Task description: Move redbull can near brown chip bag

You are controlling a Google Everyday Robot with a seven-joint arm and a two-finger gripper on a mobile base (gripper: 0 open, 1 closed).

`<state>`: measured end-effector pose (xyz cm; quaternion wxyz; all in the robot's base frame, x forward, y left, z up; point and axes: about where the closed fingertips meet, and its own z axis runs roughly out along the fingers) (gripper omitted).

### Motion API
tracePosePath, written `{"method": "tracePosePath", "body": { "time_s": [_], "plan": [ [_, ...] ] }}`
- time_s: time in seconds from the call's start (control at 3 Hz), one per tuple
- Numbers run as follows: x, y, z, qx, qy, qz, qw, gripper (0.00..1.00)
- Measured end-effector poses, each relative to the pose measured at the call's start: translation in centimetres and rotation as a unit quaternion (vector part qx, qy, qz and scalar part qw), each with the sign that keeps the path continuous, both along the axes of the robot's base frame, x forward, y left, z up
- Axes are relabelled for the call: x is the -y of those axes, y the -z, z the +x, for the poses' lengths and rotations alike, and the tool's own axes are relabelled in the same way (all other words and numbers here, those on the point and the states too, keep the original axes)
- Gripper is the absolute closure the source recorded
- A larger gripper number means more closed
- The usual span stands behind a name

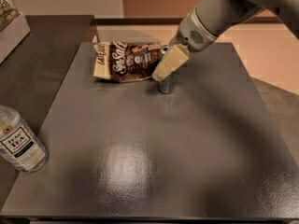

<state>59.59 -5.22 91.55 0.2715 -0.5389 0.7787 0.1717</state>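
The redbull can [167, 84] stands upright on the dark grey table [187, 139], towards the back. It is just right of the brown chip bag [128, 60], almost touching the bag's right end. The bag lies flat, with a dark brown middle, white script and a cream left end. My gripper [163, 71] comes down from the upper right and sits around the upper half of the can, covering most of it. Only the can's lower part and a bit of its top rim show.
A clear bottle with a white label [18, 141] stands at the table's left edge near the front. A second dark table [42, 55] adjoins on the left, with a box of goods [9, 17] at its far corner. The arm [219, 13] reaches over the back right.
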Motion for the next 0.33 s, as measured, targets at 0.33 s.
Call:
{"method": "tracePosePath", "body": {
  "time_s": [0.33],
  "plan": [
    [-0.01,0.00,0.00,0.000,0.000,0.000,1.0000,0.00]
  ]
}}
